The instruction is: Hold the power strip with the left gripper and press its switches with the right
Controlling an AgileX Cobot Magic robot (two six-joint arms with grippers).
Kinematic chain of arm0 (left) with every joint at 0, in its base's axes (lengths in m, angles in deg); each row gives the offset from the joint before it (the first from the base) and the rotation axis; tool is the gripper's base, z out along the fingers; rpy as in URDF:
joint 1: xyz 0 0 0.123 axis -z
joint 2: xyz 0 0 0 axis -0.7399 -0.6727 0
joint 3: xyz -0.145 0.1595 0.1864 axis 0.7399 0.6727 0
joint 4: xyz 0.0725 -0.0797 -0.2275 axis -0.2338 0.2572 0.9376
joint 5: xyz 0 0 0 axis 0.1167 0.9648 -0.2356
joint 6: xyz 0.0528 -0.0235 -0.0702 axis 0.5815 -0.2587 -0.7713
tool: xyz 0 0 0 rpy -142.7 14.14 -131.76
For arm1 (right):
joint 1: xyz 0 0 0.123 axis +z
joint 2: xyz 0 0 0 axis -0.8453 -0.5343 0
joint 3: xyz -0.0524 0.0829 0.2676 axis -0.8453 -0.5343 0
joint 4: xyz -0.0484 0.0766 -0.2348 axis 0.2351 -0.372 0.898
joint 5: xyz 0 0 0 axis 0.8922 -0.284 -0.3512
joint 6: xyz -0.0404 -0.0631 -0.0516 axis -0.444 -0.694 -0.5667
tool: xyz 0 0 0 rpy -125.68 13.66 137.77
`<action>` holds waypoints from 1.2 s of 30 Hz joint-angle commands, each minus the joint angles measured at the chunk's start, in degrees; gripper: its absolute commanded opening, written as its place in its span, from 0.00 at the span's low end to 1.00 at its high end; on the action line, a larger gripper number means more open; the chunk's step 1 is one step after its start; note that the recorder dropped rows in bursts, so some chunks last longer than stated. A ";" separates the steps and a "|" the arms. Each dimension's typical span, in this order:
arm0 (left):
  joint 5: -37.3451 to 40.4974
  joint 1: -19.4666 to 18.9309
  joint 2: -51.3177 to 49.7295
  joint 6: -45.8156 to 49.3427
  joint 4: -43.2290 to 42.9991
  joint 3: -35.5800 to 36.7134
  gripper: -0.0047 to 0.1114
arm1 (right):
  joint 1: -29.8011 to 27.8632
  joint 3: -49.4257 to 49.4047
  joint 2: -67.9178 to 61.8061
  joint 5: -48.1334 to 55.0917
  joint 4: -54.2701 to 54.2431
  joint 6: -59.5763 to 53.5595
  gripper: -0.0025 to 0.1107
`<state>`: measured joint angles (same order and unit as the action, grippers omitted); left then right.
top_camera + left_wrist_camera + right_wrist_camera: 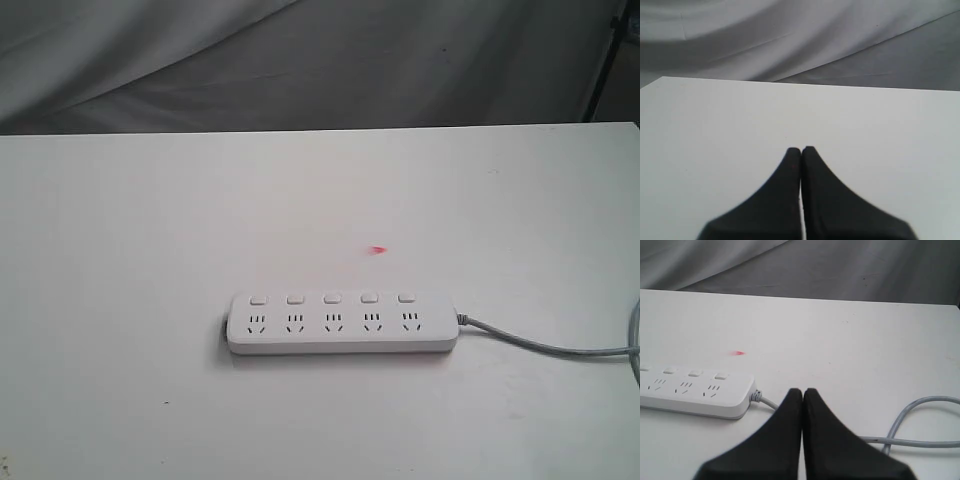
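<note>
The white power strip (342,323) lies flat on the white table, its five switches (331,298) in a row above the sockets. Its grey cord (545,344) runs off to the right. No arm shows in the exterior view. In the right wrist view, my right gripper (802,390) is shut and empty, just off the cord end of the power strip (692,391), with the cord (917,430) looping behind the fingers. My left gripper (801,149) is shut and empty over bare table; the strip is out of its view.
A small red mark (377,250) lies on the table (150,230) behind the strip. Grey cloth (320,60) hangs past the table's far edge. A dark stand leg (603,70) shows at the far right corner.
</note>
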<state>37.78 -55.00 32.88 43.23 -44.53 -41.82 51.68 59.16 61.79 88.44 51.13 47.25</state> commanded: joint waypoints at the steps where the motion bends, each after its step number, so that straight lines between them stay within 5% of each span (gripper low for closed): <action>1: -0.32 -0.22 0.19 -0.29 0.43 0.23 0.04 | 0.31 -0.15 0.30 -0.18 -0.31 0.08 0.02; 36: -3.44 -0.22 0.19 -0.21 -0.30 0.23 0.04 | 0.31 -0.15 0.30 -0.18 -0.31 0.08 0.02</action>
<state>36.22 -55.00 32.88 43.23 -44.72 -41.82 51.68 59.16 61.79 88.44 51.13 47.25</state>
